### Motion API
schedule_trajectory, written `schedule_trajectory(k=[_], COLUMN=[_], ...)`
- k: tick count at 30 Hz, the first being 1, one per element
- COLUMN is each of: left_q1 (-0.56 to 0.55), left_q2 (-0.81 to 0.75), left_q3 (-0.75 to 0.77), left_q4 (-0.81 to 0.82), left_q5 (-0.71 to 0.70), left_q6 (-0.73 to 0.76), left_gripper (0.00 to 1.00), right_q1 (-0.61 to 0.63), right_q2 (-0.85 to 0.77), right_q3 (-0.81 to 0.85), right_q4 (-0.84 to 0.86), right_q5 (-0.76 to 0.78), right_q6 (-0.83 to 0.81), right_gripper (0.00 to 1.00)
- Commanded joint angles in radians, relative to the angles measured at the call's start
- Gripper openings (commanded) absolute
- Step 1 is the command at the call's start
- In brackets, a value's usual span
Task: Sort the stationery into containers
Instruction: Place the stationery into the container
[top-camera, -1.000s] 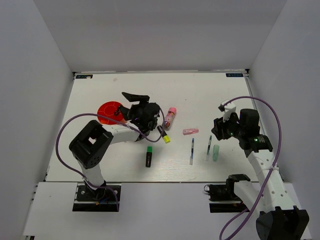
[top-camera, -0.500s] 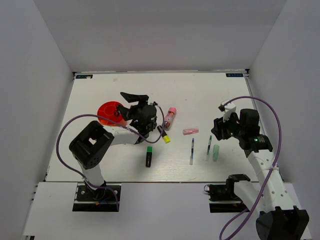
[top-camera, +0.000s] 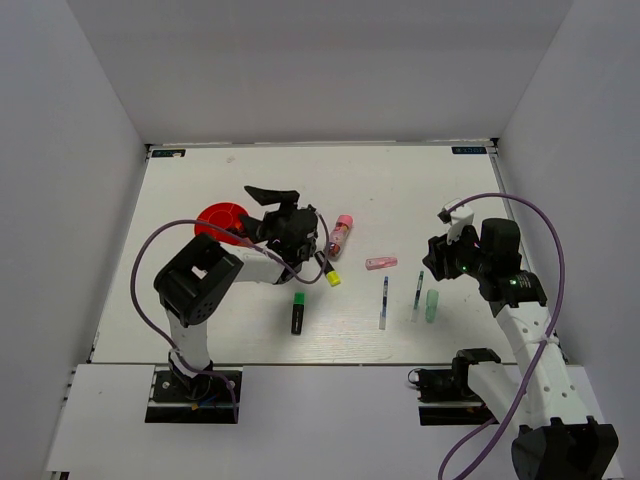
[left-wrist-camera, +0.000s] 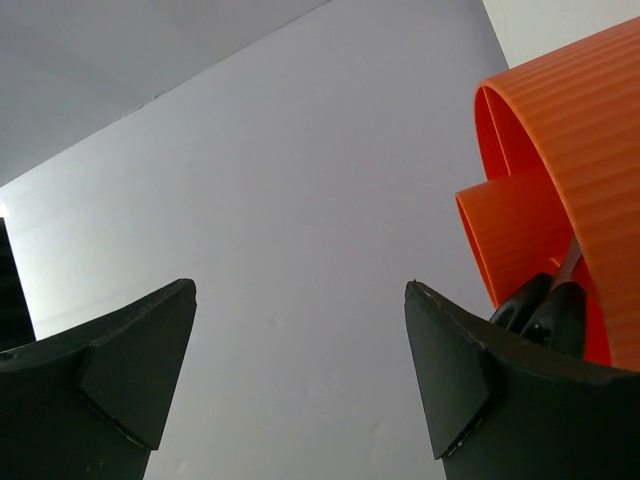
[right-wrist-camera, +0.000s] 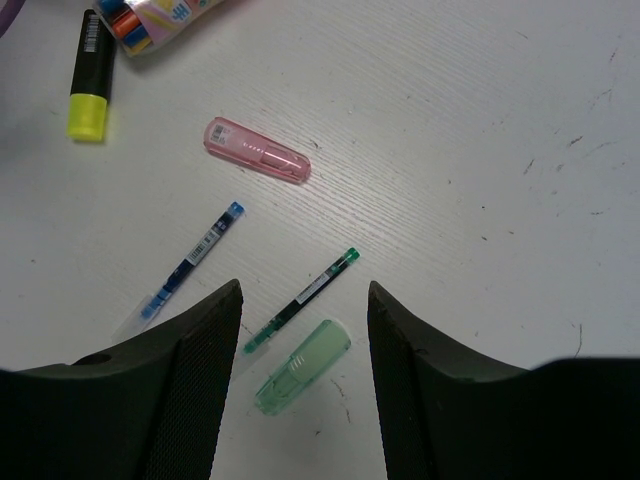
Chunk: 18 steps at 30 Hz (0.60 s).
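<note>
**Clerk:** Entry one, the container?

**Keeper:** One round red-orange organiser (top-camera: 212, 220) on the left part of the white tabletop (top-camera: 420, 190). It has a ribbed outer wall, and the left wrist view shows an inner compartment wall. Contents: scissors (left-wrist-camera: 545, 312), with their black handles showing inside.

**Clerk:** Left pincer?

**Keeper:** Left pincer (left-wrist-camera: 300, 288): jaws spread wide, nothing between them. From overhead it sits just right of the organiser. In its own view one finger (left-wrist-camera: 470, 370) overlaps the organiser's wall. Whether they touch, cannot tell.

**Clerk:** Loose stock on the tabletop?

**Keeper:** Seven pieces.
- Pink-capped clear tube of coloured crayons or markers, just right of the left pincer.
- Yellow-capped highlighter (top-camera: 327, 270), just in front of the tube.
- Green-capped highlighter (top-camera: 298, 313), nearer the front edge.
- Pink eraser (top-camera: 381, 263), about centre.
- Blue-tipped pen (top-camera: 384, 300), green-tipped pen (top-camera: 417, 295) and pale-green cap (top-camera: 432, 305), lying side by side right of centre.

**Clerk:** Right pincer?

**Keeper:** Right pincer (right-wrist-camera: 303, 288): jaws parted, empty, hovering above the tabletop.
- In its own view the green-tipped pen and the pale-green cap lie in the gap between its fingers.
- The blue-tipped pen lies beside one finger.
- The eraser lies further out.
- The yellow-capped highlighter and the tube are well apart from it, at that view's far corner.
</note>
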Motion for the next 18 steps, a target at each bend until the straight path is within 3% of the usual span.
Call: schedule_trajectory(k=[1,6,11,13,15,16,17,18], left_q1=[0.002,-0.015,-0.092,-0.112,-0.159,-0.19,-0.201,-0.219], left_q2=[-0.012,-0.031,-0.012,0.011,0.06,0.072,0.098,0.126], left_q3=[0.031,0.055,0.15,0.254,0.304,0.371,0.396,0.422], left_q4=[-0.011,0.012,0.176,0.239,0.344,0.381,0.437,0.471], left_q5=[-0.009,-0.014,-0.032,-0.066,-0.114,-0.123,-0.161,-0.181], left_q6=[-0.042,-0.034,0.059,0.065,0.095,0.16,0.176,0.182], left_gripper=[0.95,0.95,0.98,0.87,0.57,0.37,0.24,0.21], right_q1=[-0.004,-0.003,-0.003,-0.003,-0.001,-0.003,-0.003,-0.004], right_q2=[-0.014,-0.013,-0.01,-0.004,-0.005,-0.002,-0.004,-0.001], right_q3=[0.002,0.001,0.001,0.001,-0.001,-0.001,-0.001,-0.001], right_q4=[0.01,0.01,0.012,0.01,0.009,0.009,0.006,0.006], right_q5=[-0.003,-0.005,-0.005,-0.005,-0.006,-0.006,-0.006,-0.006], right_q6=[0.003,0.005,0.005,0.005,0.005,0.003,0.006,0.008], right_gripper=[0.57,0.57,0.57,0.57,0.5,0.44,0.38,0.23])
